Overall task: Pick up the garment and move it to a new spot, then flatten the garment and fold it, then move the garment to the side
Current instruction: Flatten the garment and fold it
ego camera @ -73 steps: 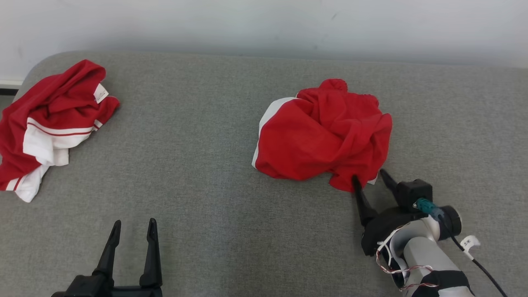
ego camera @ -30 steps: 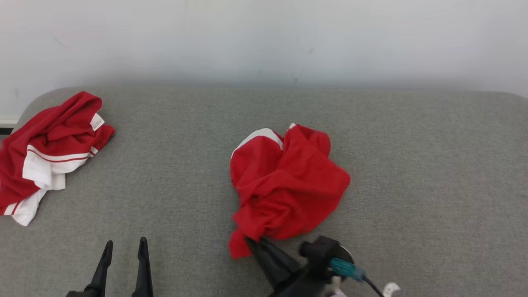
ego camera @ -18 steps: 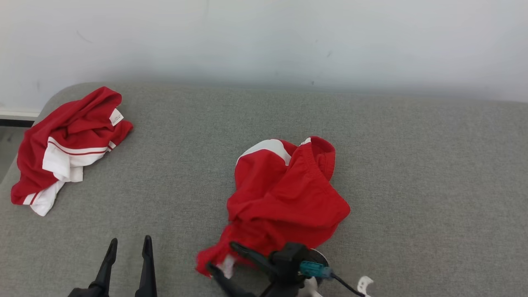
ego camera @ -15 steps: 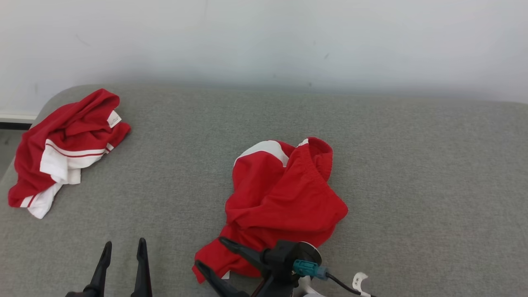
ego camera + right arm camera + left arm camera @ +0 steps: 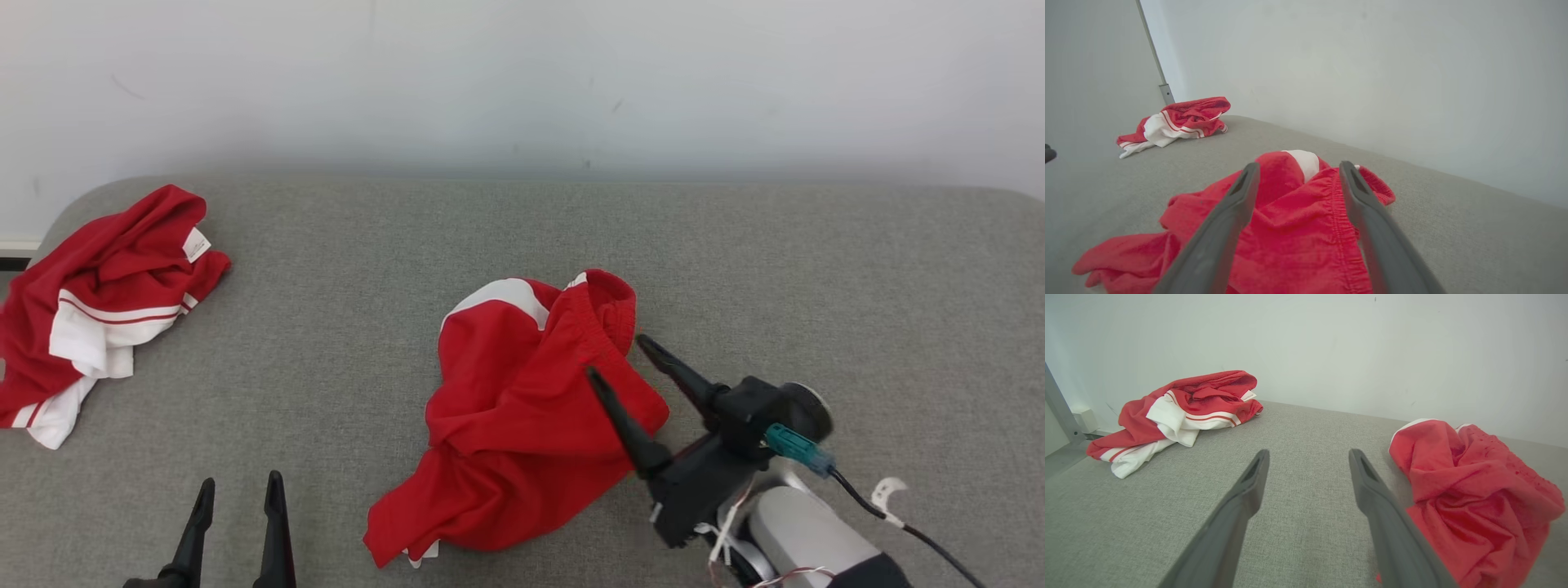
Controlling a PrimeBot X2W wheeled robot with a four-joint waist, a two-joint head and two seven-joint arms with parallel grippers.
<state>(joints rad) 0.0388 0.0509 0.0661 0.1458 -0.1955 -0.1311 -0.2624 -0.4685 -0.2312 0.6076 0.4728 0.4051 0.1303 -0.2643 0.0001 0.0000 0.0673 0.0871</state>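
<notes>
**A:** Where does your right arm stand?

**B:** Your pale forearm (image 5: 804,535) rises from the lower right corner of the head view and leans up and to the left. The right gripper (image 5: 614,356) points that way too, its two dark fingers spread wide over the right edge of the red shorts (image 5: 522,425). In the right wrist view the elastic waistband runs between the fingers, and they grasp nothing. I cannot tell whether the tips touch the cloth.

**A:** And your left?

**B:** The left gripper (image 5: 239,480) sits low at the bottom left, fingers pointing up the view and parted, with only grey cushion (image 5: 343,327) between them. The shorts lie just to its right in the left wrist view.

**A:** Where is the garment?

**B:** The garment (image 5: 122,261), red with white sleeves and striped trim, lies crumpled at the far left end of the cushion, near the wall (image 5: 522,82). Its small white label (image 5: 196,243) faces up. It is well apart from both of your grippers and from the shorts.
</notes>
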